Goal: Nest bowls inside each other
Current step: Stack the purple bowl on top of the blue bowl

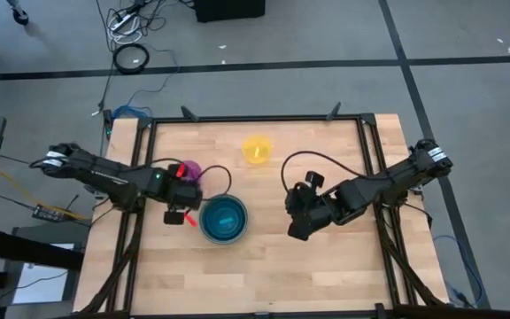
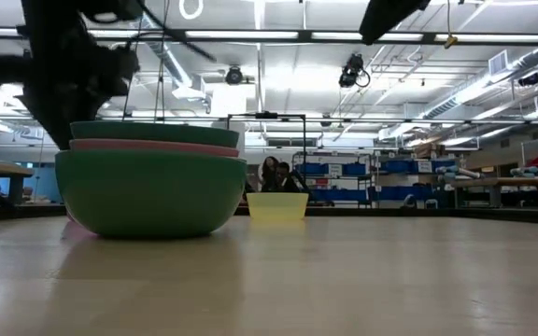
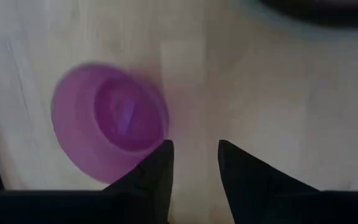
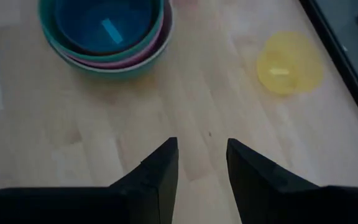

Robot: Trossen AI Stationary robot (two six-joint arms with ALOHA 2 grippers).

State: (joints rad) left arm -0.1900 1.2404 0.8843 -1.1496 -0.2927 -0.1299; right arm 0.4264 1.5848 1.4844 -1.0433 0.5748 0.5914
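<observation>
Nested stack of round smooth plastic bowls (image 1: 223, 220) sits left of centre on the pale wooden bench (image 1: 326, 266): blue innermost, then teal, pink, green outermost. Small purple plastic bowl (image 3: 109, 123) stands alone on the bench, just beside the stack on its far-left side. Small yellow plastic bowl (image 1: 257, 149) stands well apart, toward the far edge. Left tool (image 3: 194, 158) hangs above the bench next to the purple bowl, fingers parted, gripping nothing. Right tool (image 4: 202, 155) hovers right of the stack, fingers parted, nothing between them.
</observation>
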